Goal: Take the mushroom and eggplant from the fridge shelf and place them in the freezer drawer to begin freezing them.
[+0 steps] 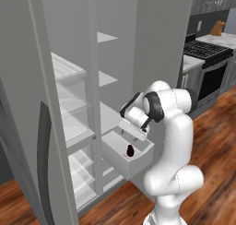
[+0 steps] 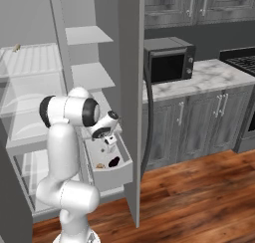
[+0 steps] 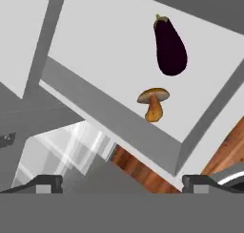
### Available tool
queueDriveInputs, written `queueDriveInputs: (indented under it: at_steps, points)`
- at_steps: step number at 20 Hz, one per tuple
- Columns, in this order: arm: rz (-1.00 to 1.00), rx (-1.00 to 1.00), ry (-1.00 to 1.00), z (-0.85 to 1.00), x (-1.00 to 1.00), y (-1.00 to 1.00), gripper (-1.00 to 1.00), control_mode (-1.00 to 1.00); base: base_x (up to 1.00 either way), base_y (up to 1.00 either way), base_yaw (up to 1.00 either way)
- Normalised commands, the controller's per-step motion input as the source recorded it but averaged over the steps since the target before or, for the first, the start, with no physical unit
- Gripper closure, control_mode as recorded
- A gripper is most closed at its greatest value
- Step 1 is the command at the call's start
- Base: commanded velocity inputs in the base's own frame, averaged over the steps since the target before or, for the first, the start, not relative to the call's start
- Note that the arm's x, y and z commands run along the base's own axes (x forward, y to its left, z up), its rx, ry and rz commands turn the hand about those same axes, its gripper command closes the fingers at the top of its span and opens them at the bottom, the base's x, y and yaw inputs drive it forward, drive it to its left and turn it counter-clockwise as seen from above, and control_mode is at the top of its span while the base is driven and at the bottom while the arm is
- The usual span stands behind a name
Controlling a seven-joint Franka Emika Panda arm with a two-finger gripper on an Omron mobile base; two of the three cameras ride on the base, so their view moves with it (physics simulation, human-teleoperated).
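Mushroom [image 3: 153,103] out of left view

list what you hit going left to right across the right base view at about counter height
fridge shelf → robot arm → pincer above the freezer drawer → open fridge door → microwave → stove
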Motion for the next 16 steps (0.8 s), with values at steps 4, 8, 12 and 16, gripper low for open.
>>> queueDriveInputs:
  at_steps: [4, 8, 12, 16]
  points:
    - [0.00, -0.05, -0.52, 0.53, -1.00, 0.03, -1.00, -1.00, 0.00, 0.00, 0.00]
    - [0.00, -0.08, -0.57, 0.19, -1.00, 0.03, -1.00, -1.00, 0.00, 0.00, 0.00]
    - [0.00, -0.08, -0.63, 0.03, -1.00, 0.00, -1.00, -1.00, 0.00, 0.00, 0.00]
    - [0.01, -0.11, -0.57, 0.03, -0.75, 0.07, -1.00, -1.00, 0.00, 0.00, 0.00]
